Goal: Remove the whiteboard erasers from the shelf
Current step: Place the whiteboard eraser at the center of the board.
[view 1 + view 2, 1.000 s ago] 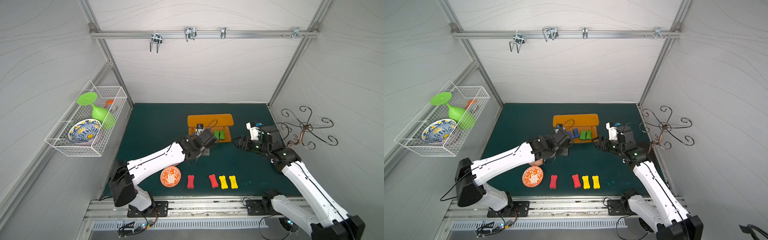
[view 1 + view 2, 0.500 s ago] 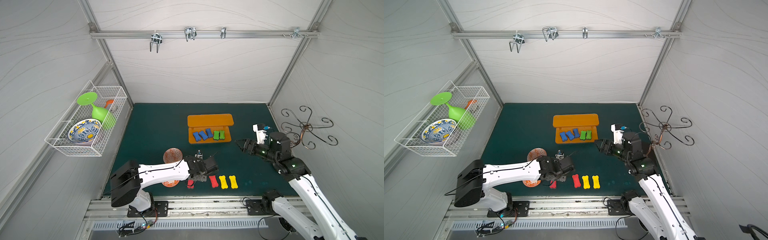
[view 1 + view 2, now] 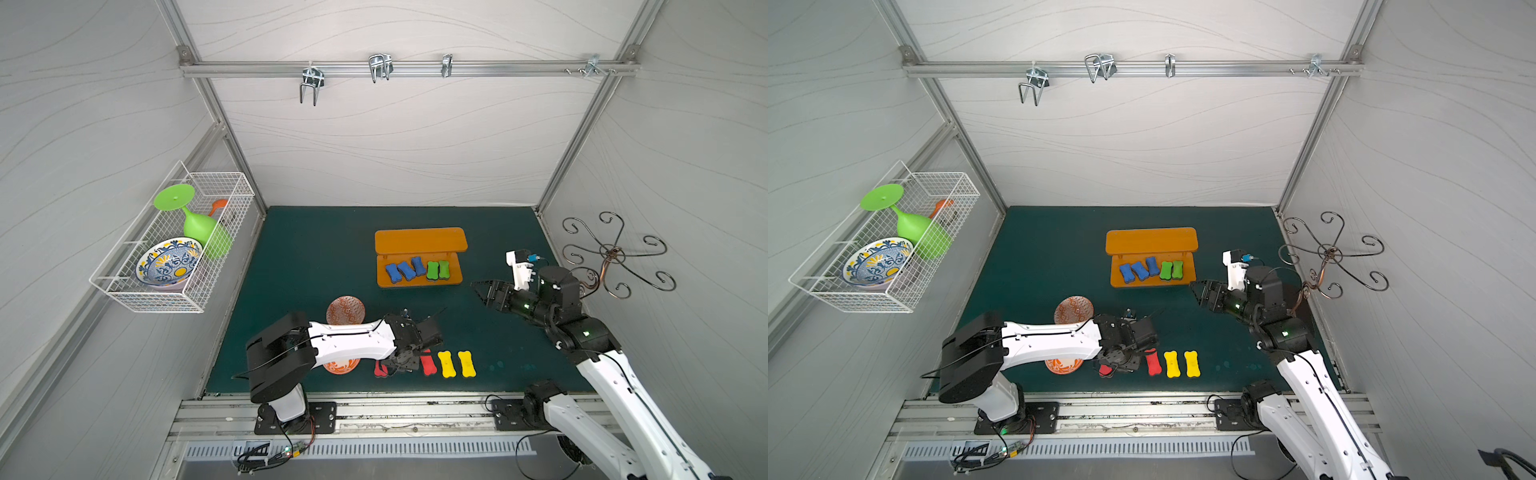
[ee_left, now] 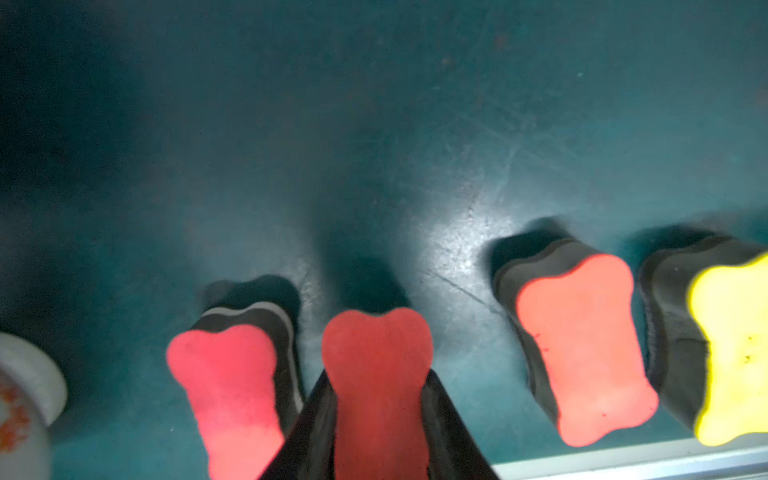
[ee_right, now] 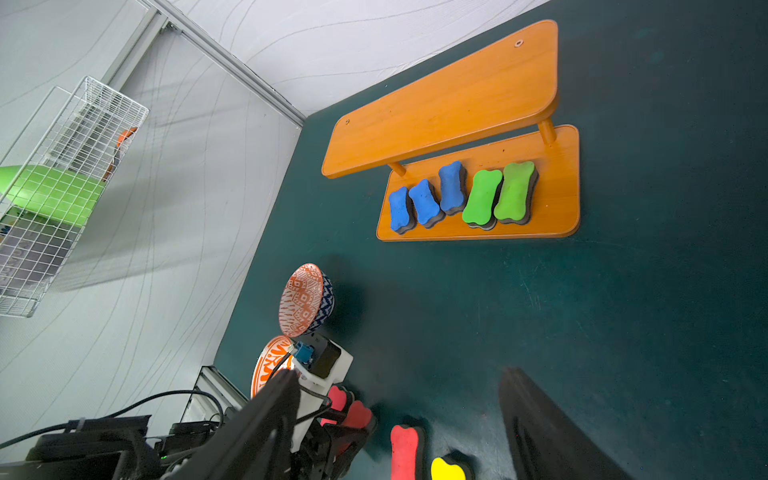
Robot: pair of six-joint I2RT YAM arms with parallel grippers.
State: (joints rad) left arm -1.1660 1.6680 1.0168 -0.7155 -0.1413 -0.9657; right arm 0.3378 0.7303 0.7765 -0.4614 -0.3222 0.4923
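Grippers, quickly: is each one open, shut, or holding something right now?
Left gripper: shut on a red eraser.
Right gripper: open, holding nothing.

Nope, no readable text, brand or number anywhere. The orange bowl (image 5: 303, 299) near the shelf (image 5: 440, 104) has painted patterns, probably just ornament, though it's small.

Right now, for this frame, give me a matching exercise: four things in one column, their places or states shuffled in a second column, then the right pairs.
Column one
1. blue erasers
2. yellow erasers
3. green goblet
4. left gripper

Column two
A. in the wire basket
B. shut on a red eraser
C. on the lower board of the shelf
D. on the mat, near its front edge

Pairs: 1-C, 2-D, 3-A, 4-B
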